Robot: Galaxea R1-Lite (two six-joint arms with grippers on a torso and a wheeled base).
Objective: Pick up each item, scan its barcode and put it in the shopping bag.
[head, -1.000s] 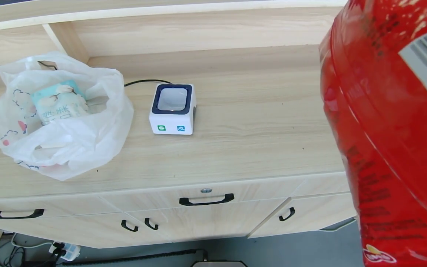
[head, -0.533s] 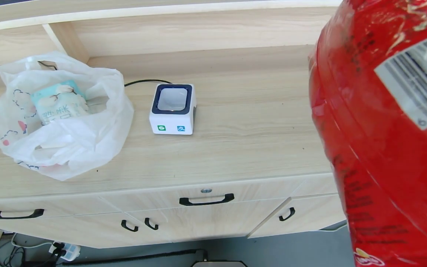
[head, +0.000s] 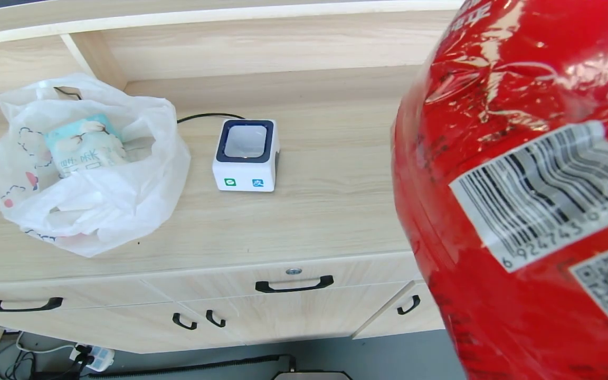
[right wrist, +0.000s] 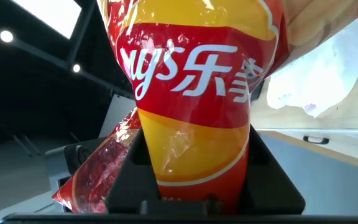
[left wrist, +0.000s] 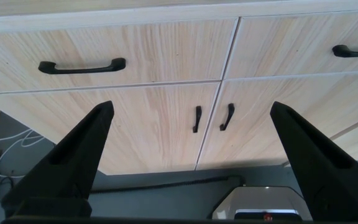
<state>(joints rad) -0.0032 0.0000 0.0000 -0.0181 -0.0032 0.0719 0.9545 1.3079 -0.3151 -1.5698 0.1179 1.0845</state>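
The shiny red crinkly chip bag (head: 520,211), squeezed in the right gripper (right wrist: 191,155), has swung through the air toward the small white box scanner (head: 245,155), barcode showing, ready to scan; the left gripper (left wrist: 191,107) gapes empty.

Light wood counter (head: 335,221), drawers (head: 214,289) with black handles (head: 293,288), grey floor (head: 388,356)

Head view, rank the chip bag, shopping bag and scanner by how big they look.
Largest to smallest:
chip bag, though it's very near the camera, so true size is unsure
shopping bag
scanner
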